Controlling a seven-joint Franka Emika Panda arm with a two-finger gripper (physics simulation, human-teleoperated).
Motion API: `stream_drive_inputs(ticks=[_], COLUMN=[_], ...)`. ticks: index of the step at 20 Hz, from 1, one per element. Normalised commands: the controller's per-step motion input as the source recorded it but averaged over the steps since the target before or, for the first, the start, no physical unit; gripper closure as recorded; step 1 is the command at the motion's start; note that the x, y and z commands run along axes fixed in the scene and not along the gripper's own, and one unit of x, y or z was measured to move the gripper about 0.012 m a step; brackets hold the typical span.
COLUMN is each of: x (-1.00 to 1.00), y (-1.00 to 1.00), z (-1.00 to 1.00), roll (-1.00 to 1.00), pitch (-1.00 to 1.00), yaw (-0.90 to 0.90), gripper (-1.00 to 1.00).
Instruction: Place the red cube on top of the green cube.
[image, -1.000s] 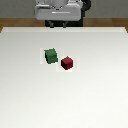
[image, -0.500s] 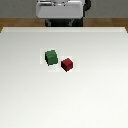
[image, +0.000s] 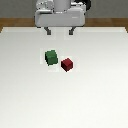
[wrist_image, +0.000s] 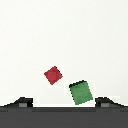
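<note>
Here the red cube (image: 67, 64) sits flat on the white surface (image: 100, 95), a small block with dull, matte faces and crisp edges, its top a shade brighter than the darker sides. It is turned a little, so one corner points toward the near edge of the surface. In the wrist view it reads as a red diamond (wrist_image: 53, 75).

The green cube (image: 50, 57) is the landmark: the red one lies close beside it on the exterior view's right and slightly nearer the front, with a thin strip of white between them, so they are close but not touching. The green block is also plain and matte, dark green, and a touch bigger than the red one. It shows as a squarer shape in the wrist view (wrist_image: 80, 92).

The surface is smooth, even and unmarked, with a brown band beyond its far edge.

Behind the green cube, well apart from both blocks, hangs the tool (image: 59, 31): a pale grey boxy body with two short dark fingers (image: 48, 31) pointing down. They stand spread wide and hold nothing.
</note>
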Motion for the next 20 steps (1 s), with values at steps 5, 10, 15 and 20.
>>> stream_drive_inputs(ticks=[5,10,15,20], x=[0.0,0.0,0.0,0.8], y=[0.0,0.0,0.0,0.0], z=[0.0,0.0,-0.2,0.0], roll=[0.0,0.0,0.0,0.0], pitch=[0.0,0.0,0.0,0.0], yaw=[0.78,0.33,0.03,0.0], gripper=[-1.0,-1.0,-1.0,-1.0])
